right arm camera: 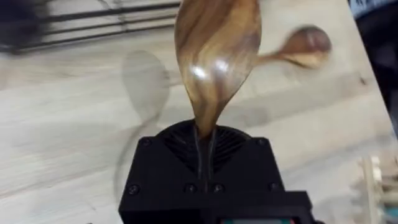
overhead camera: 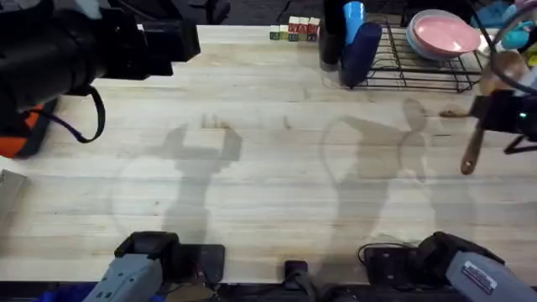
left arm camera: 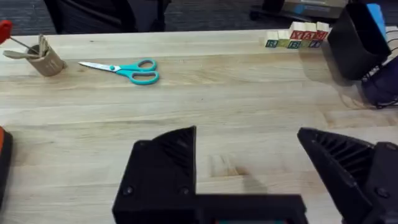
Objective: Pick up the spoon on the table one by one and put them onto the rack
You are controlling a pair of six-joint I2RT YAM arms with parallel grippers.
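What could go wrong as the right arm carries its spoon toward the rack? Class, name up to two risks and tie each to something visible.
1. The right gripper pinches the spoon only at its thin neck, leaving the long handle hanging free, so it might pivot or slip.
2. The rack already holds a pink plate and a blue object, so the spoon could knock them or drop through the wires.

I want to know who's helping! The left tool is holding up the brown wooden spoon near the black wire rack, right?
Not quite: the right tool grips the brown wooden spoon near the black wire rack, as the right wrist view shows. The left tool is open.
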